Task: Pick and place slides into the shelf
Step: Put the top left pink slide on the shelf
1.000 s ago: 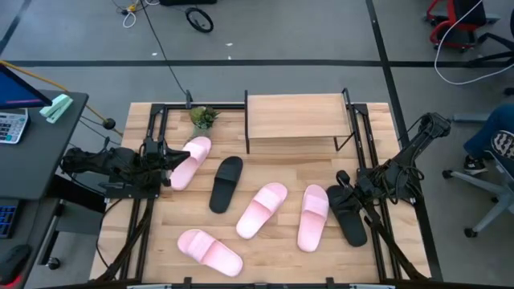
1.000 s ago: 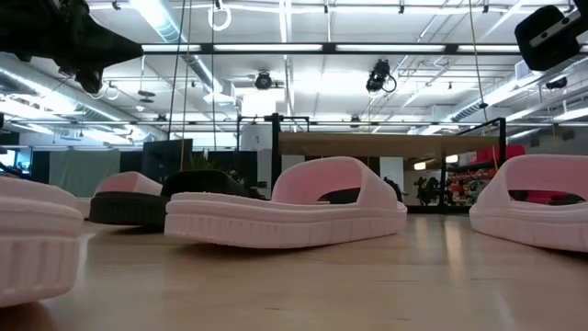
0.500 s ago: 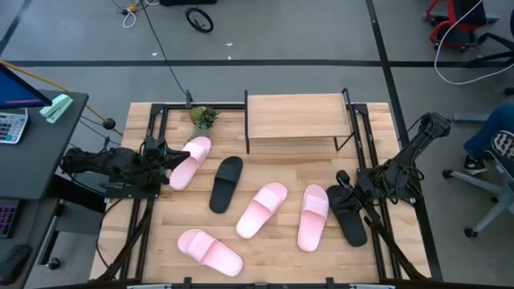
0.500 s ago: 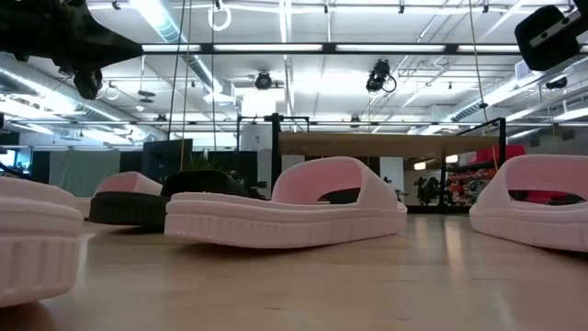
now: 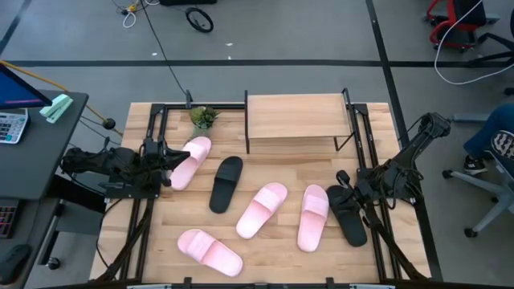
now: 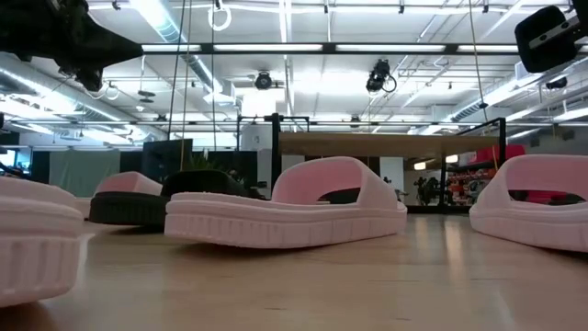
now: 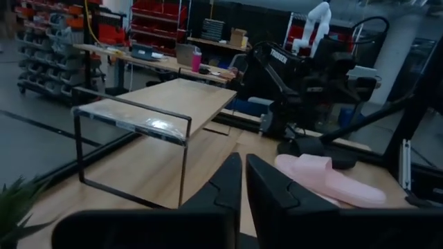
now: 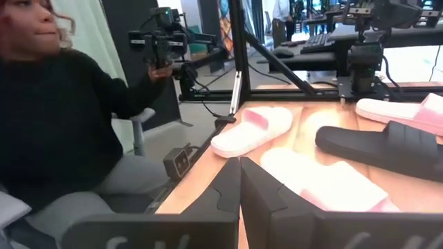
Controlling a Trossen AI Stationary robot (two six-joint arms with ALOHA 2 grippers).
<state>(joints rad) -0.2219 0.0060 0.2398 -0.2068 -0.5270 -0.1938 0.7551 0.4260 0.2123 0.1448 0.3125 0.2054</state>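
Note:
Six slides lie flat on their soles on the table. Four are pale pink: one far left [image 5: 190,160], one in the middle [image 5: 262,209], one to its right [image 5: 313,217], one near the front [image 5: 210,251]. Two are black: one left of centre [image 5: 226,183], one at the right [image 5: 347,213]. The shelf [image 5: 295,119] stands on its black frame at the far edge. My left gripper [image 5: 166,156] hangs shut above the table beside the far-left pink slide. My right gripper [image 5: 340,181] hangs shut above the right black slide's far end. Both wrist views show the fingers closed together [image 7: 242,190] [image 8: 240,190].
A small potted plant [image 5: 203,117] stands left of the shelf. Black rails [image 5: 150,144] run along both sides of the table. A person in a dark top [image 8: 62,117] sits beyond the table's front edge. Bare wood lies between the shelf and the slides.

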